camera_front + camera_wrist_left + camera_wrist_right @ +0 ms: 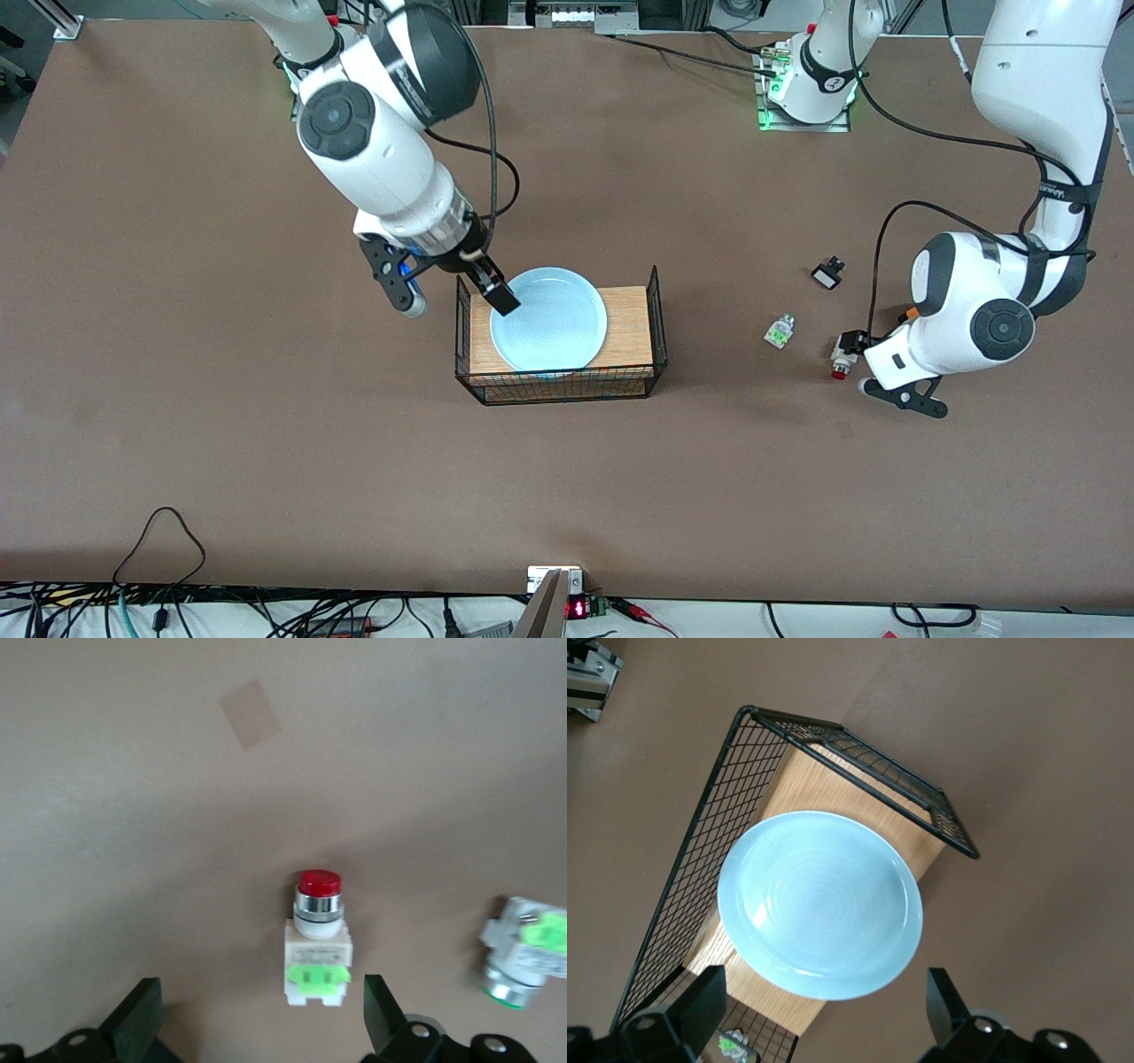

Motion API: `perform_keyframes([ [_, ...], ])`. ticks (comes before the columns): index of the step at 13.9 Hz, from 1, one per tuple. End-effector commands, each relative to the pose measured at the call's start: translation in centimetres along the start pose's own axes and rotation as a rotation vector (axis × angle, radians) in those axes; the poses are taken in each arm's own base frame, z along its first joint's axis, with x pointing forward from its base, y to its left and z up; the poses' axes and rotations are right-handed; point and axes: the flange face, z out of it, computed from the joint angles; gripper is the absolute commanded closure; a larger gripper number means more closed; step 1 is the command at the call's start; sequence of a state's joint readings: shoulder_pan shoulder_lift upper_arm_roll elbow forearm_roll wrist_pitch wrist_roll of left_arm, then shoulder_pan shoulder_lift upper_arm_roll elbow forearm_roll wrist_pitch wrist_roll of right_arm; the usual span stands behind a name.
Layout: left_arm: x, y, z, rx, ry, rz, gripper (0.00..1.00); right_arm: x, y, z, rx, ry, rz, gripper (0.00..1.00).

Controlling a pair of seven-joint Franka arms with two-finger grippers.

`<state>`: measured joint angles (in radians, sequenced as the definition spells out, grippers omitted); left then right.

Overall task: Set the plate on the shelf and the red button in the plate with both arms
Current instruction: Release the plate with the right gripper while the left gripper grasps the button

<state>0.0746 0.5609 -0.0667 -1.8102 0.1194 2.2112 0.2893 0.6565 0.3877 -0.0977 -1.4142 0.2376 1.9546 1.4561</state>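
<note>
Plate [549,320]: one, round, shallow, pale blue and glossy, with faint concentric rings on its floor; it lies on the wooden board [631,328] of a black wire rack [657,330] at mid-tabletop [177,399].

Red button [842,361]: one, a white body with a green marking, a metal collar and a red cap at one end; it lies on the tabletop toward the left arm's end. Two other small parts lie near it: a white-green part [780,331], beside the button toward the rack, and a black-and-white part [827,273], farther from the front camera.

Left claw [261,1014]: low over the button, fingers spread wide to either side of its body, gripping nothing.

Right claw [461,297]: over the rack's edge at the plate's rim, fingers wide apart and empty.
</note>
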Motion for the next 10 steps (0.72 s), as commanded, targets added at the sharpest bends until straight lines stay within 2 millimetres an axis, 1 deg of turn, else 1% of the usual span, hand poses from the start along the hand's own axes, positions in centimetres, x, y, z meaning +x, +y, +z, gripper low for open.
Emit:
perform_keyframes([
  [1,-0.2,0.4,2.1,0.0,-0.011,0.053,0.01,1.6,1.0,-5.2,-0.017,0.035,-0.08,0.0],
  [2,-0.7,0.9,2.7,-0.007,-0.026,0.059,0.05,3.3,1.7,-6.7,-0.026,0.04,-0.139,0.0],
  [3,-0.6,1.8,2.8,-0.012,-0.028,0.069,0.06,5.6,2.5,-8.2,-0.039,0.043,-0.208,0.0],
  [4,-0.6,1.8,3.0,-0.013,-0.029,0.067,0.06,8.3,3.4,-9.4,-0.056,0.047,-0.286,0.0],
  [6,-0.3,2.6,3.0,-0.014,-0.028,0.06,0.06,13.9,5.5,-11.0,-0.122,0.083,-0.396,0.0],
  [7,-0.2,3.0,3.1,-0.013,-0.029,0.053,0.08,16.2,6.4,-11.6,-0.153,0.11,-0.44,0.0],
  [9,0.3,3.4,3.1,-0.01,-0.025,0.061,0.22,20.8,8.6,-13.0,-0.208,0.127,-0.507,0.0],
  [10,0.4,3.6,3.6,-0.014,-0.031,0.062,0.31,23.2,10.0,-13.5,-0.231,0.11,-0.554,0.0],
])
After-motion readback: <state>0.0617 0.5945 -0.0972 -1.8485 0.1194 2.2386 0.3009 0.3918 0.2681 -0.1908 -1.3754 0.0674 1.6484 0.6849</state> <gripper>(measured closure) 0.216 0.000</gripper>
